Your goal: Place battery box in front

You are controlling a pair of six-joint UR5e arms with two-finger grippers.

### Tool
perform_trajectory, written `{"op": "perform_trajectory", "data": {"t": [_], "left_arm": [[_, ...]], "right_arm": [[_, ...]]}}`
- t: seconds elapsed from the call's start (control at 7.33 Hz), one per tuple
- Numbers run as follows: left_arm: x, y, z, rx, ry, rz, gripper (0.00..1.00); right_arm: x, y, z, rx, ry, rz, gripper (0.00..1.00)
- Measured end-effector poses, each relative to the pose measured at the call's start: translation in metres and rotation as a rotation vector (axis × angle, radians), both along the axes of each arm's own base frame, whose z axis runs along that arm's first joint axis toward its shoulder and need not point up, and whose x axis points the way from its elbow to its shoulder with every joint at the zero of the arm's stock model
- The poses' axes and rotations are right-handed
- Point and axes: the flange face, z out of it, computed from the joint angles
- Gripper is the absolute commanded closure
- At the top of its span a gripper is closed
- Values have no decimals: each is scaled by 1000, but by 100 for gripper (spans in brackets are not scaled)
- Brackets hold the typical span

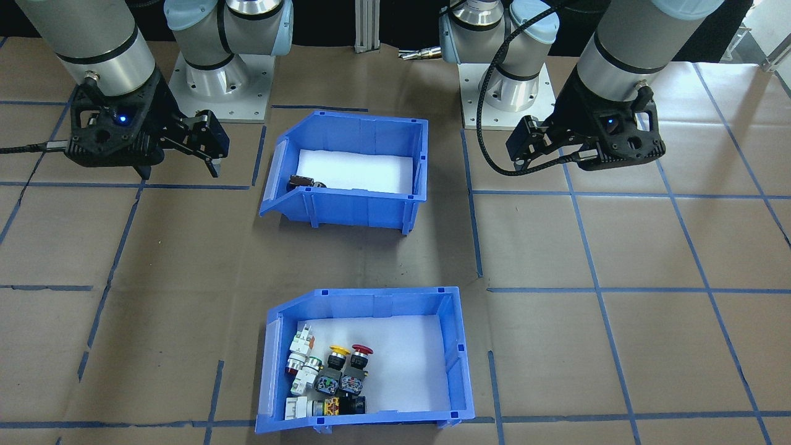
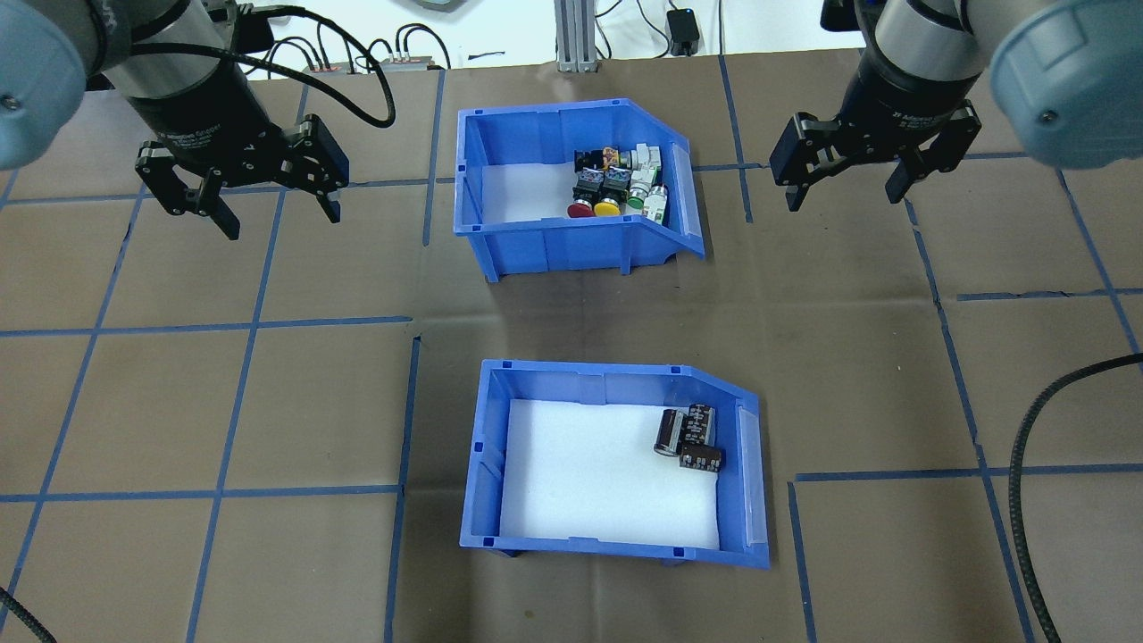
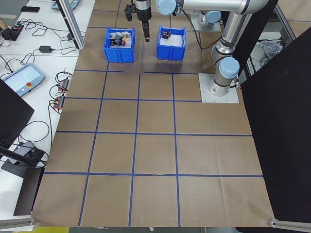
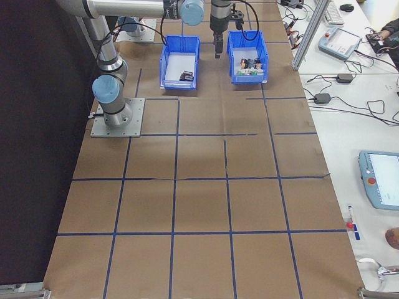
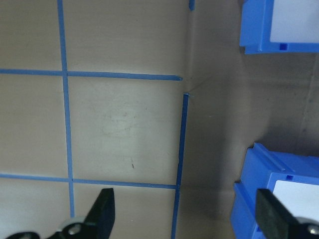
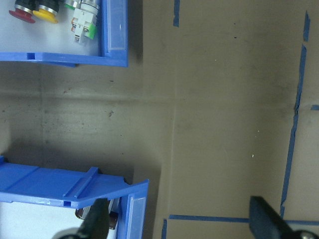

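Observation:
The battery box (image 2: 487, 464) is a blue bin with a white liner, standing on the row nearer the robot's base. Its dark cylindrical cells (image 2: 688, 438) lie by the sloped side. In the front-facing view this battery box (image 1: 346, 207) is the upper bin. The right wrist view catches its sloped corner (image 6: 75, 186). My left gripper (image 2: 279, 219) hangs open to the left of both bins and holds nothing. Open and empty too, my right gripper (image 2: 844, 196) hovers to their right. Neither gripper touches a bin.
The second blue bin (image 2: 554, 237), holding red, yellow and white push-button switches (image 2: 616, 183), stands on the far row. A strip of brown paper separates the two bins. Blue tape lines grid the table (image 2: 268, 402). A black cable (image 2: 1027, 446) loops at the right.

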Motion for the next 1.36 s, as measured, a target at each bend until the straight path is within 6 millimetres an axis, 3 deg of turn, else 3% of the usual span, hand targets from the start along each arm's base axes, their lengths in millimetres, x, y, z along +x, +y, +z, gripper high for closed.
{"op": "perform_trajectory", "data": {"t": [0.41, 0.68, 0.95, 1.36], "left_arm": [[-8, 28, -1, 3, -5, 253, 1], [-29, 75, -9, 28, 24, 441, 1], [-55, 128, -18, 44, 12, 628, 1], [-108, 203, -43, 105, -34, 915, 1]], "right_arm": [[1, -19, -5, -13, 4, 219, 0], [19, -55, 0, -27, 6, 366, 0], [72, -83, -2, -40, 12, 577, 0], [149, -104, -23, -60, 28, 957, 0]]}}
